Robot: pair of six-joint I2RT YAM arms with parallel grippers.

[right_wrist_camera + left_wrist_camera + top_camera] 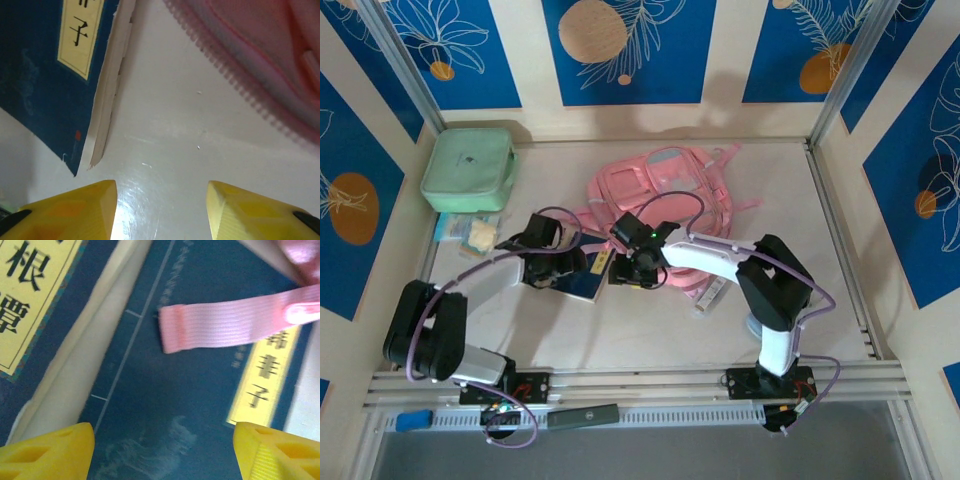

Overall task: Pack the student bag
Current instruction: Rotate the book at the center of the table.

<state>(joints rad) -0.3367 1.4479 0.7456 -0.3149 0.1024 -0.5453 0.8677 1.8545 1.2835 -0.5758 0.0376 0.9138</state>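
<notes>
The pink student bag [665,190] lies flat in the middle of the table. Just in front of it, a dark blue book [588,285] with a yellow title label rests on the table. My left gripper [566,268] hovers right over that book [175,405], fingers [55,450] wide open with nothing between them. A pink bag strap [225,325] lies across the cover. My right gripper [628,268] is open above bare table [165,140], between the book's [45,75] page edge on its left and the bag's zipped edge [260,55] on its right.
A mint-green zipped case [470,168] sits at the back left, with small packets [470,232] in front of it. A second dark book with a yellow label [30,295] lies left of the first. A small tube-like item [710,293] lies by the bag's near right edge.
</notes>
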